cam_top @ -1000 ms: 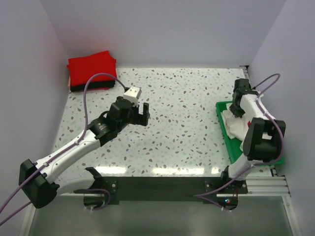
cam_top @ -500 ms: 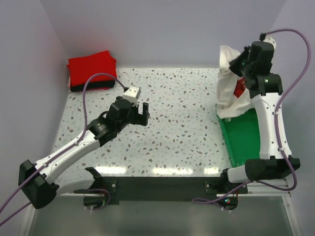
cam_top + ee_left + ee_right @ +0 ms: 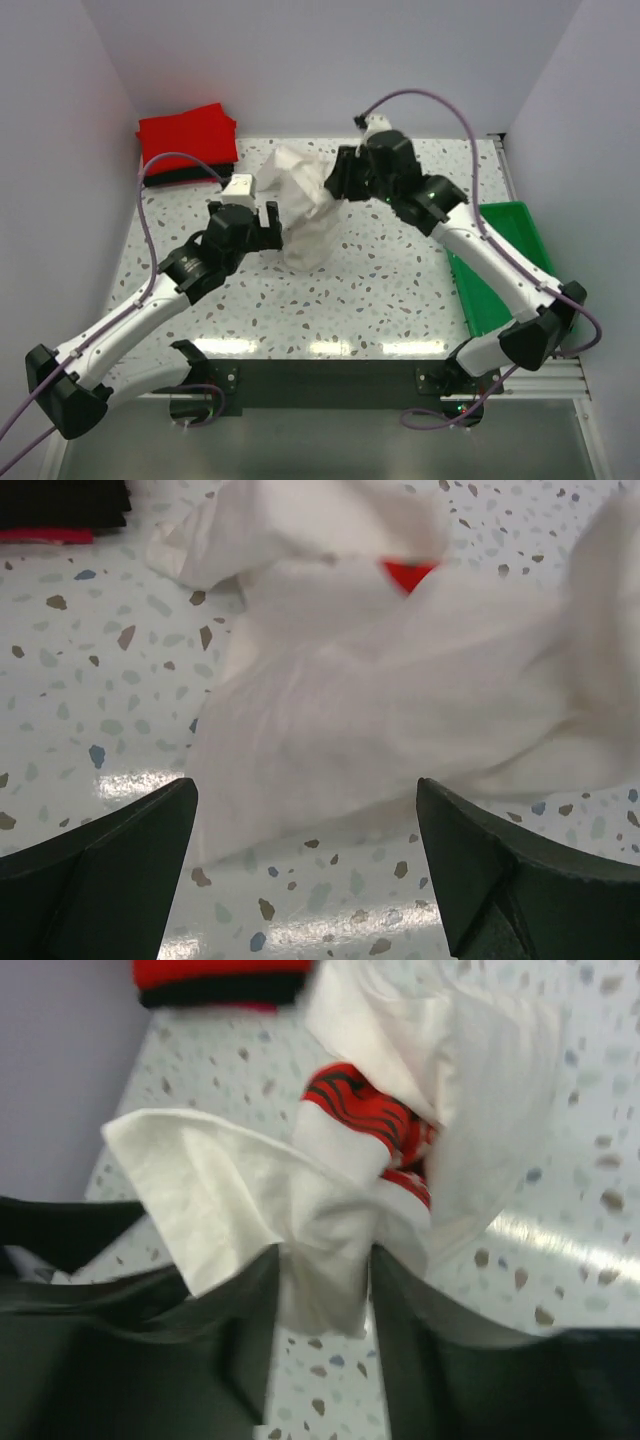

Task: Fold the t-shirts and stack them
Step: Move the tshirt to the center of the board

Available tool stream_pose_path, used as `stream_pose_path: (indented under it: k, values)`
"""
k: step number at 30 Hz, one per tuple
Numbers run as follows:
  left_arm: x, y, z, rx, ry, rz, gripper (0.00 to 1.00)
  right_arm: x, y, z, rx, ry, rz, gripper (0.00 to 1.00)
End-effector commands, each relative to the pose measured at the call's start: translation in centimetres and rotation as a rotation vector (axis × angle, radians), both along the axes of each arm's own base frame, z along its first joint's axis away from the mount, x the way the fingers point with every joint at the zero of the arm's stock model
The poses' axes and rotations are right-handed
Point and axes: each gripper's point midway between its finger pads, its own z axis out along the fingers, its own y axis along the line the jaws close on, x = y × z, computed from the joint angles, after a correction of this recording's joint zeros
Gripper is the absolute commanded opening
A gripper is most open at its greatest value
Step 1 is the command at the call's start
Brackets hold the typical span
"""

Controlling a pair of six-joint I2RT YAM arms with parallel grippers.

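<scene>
A speckled terrazzo tabletop [image 3: 400,290] sits between pale walls, and just above its centre the crumpled cream-white t-shirt with a red chest print [image 3: 305,215] drops bunched from the right gripper [image 3: 338,185], which is letting go of a wad of its cloth. The left gripper [image 3: 262,220] waits just beside the fabric with jaws wide apart. The shirt looks light and limp, likely to sag wherever unsupported, so a shoulder seam or hem corner seems the best hold for spreading it

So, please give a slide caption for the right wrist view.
Right gripper releases the cream-white t-shirt over the speckled table.
</scene>
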Motion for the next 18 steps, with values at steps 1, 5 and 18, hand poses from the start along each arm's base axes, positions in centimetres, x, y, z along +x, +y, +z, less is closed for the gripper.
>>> stream_pose_path:
  k: [1, 5, 18]
  values:
    - [-0.4, 3.2, 1.8, -0.067, -0.061, 0.172, 0.95, -1.4, -0.7, -9.4, -0.089, 0.157, 0.004, 0.56]
    - [-0.8, 4.3, 0.2, -0.096, -0.045, 0.237, 0.93, -3.8, -3.2, -15.2, -0.136, 0.25, -0.055, 0.74]
    - [-1.0, 6.2, -10.3, -0.246, 0.23, 0.424, 0.84, -3.1, -0.1, -22.3, -0.079, 0.365, -0.047, 0.74]
